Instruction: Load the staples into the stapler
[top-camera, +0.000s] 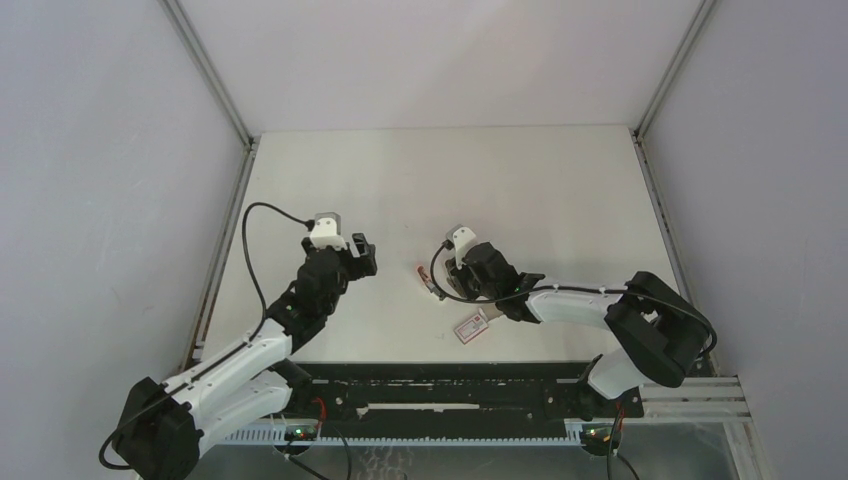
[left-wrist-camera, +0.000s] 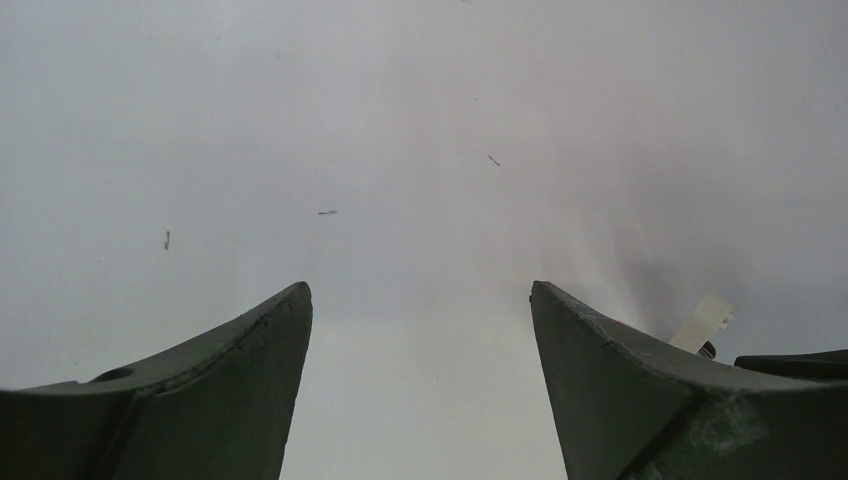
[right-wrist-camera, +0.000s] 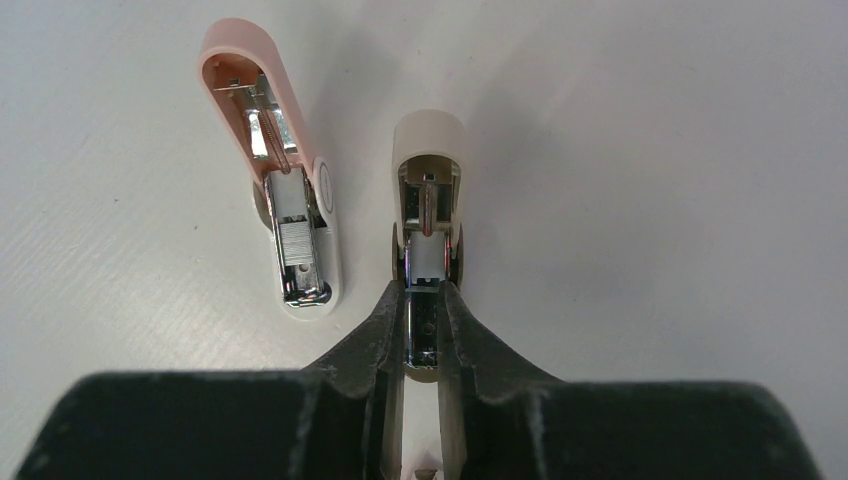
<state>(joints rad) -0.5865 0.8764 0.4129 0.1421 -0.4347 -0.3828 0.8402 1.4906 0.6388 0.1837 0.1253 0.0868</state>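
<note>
In the right wrist view two mini staplers lie open on the white table. My right gripper is shut on the metal magazine of the cream stapler, whose lid is swung away from me. A pink and white stapler lies open just left of it, untouched. In the top view my right gripper is at table centre beside the pink stapler. My left gripper is open and empty, a little to the left; its view shows mostly bare table. No block of staples is in view.
A white cardboard sleeve with a red label lies near the front edge, just beside the right forearm. A few tiny dark specks lie on the table ahead of the left gripper. Grey walls bound the table on three sides.
</note>
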